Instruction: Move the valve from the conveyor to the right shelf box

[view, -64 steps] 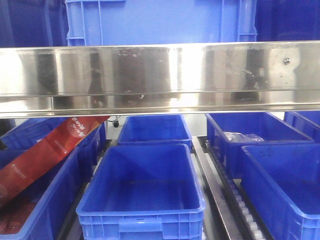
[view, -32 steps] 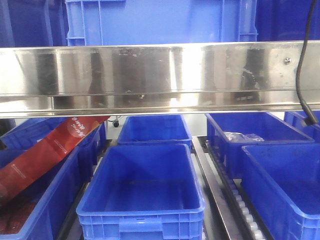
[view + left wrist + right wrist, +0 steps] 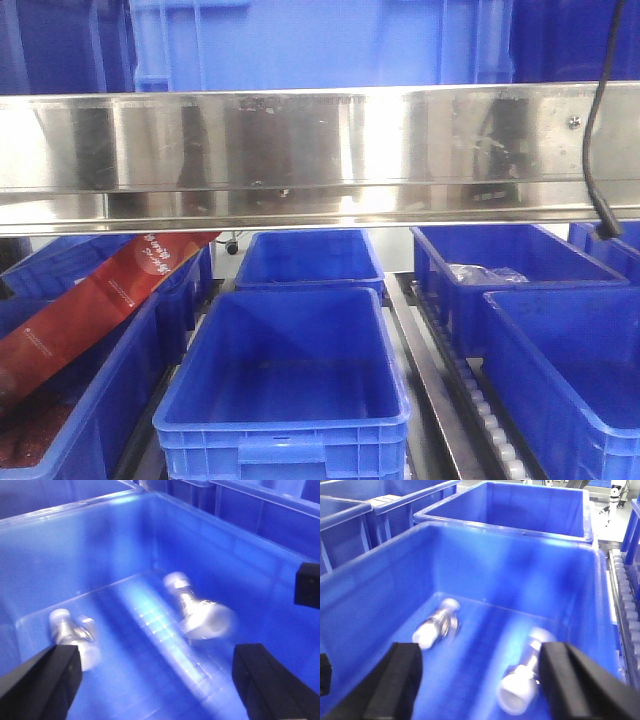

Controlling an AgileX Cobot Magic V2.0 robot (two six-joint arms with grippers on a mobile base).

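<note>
In the front-facing view you look at a shelf rack: a wide steel rail [image 3: 320, 155] crosses the frame, with a blue bin [image 3: 320, 40] above it and several blue bins below. The nearest centre bin [image 3: 285, 400] shows no contents, a second bin [image 3: 310, 258] sits just behind it, and on the right one bin holds a clear plastic bag [image 3: 485, 272]. On the left a red carton [image 3: 90, 300] leans tilted across a bin. A black cable [image 3: 592, 150] hangs down at the right edge, and neither hand appears here. In the left wrist view your left hand [image 3: 155, 680] hangs above the inside of a blue box [image 3: 100, 540], its two black fingers [image 3: 40, 685] wide apart and holding nothing. Two metal valves lie on the box floor, well apart: one valve [image 3: 72, 635] near the left finger, the other valve [image 3: 197, 612] right of centre; both are blurred. In the right wrist view your right hand [image 3: 480, 685] is also spread open and empty above a blue box [image 3: 510, 555], with a left valve [image 3: 437, 622] and a right valve [image 3: 522, 680] lying apart on its floor. Another box [image 3: 535, 505] stands just behind, and white rollers [image 3: 625, 595] run along the right. You cannot tell whether both wrist views show the same box.
</note>
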